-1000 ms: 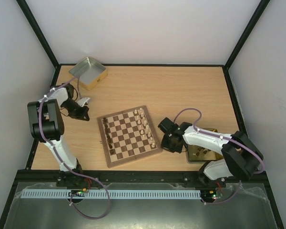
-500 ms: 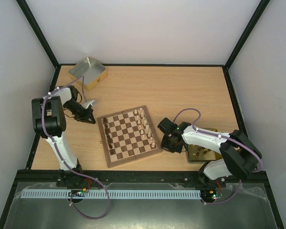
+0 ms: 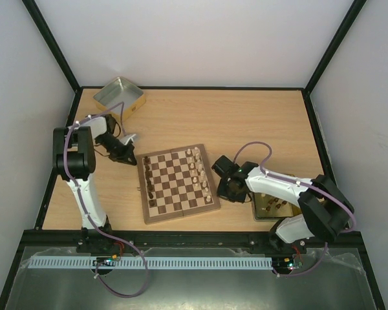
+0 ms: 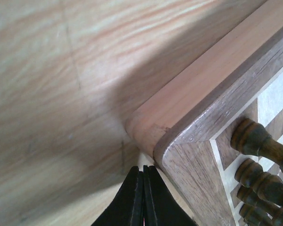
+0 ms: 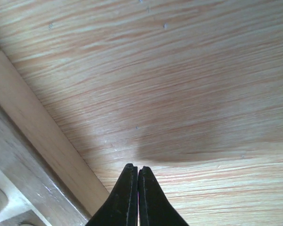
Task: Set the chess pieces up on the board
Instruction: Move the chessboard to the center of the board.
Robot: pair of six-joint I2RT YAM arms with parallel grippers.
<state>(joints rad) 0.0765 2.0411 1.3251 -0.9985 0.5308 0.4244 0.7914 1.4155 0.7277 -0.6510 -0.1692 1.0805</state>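
Left wrist view: the left fingers (image 4: 140, 176), pressed shut and empty, sit just beside a corner of the board (image 4: 193, 94). The right fingers (image 5: 134, 176), also shut and empty, are near its opposite rim. The step looks like nudging the board square, and the next move calls for gentle pushes so the chess pieces (image 4: 259, 143) don't topple. The board lies slightly skewed in the middle of the surface (image 3: 258, 123), with dark pieces on the left and cream on the right.

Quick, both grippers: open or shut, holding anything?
Left gripper: closed, holding nothing, tips at the board corner.
Right gripper: closed, holding nothing, above the table.
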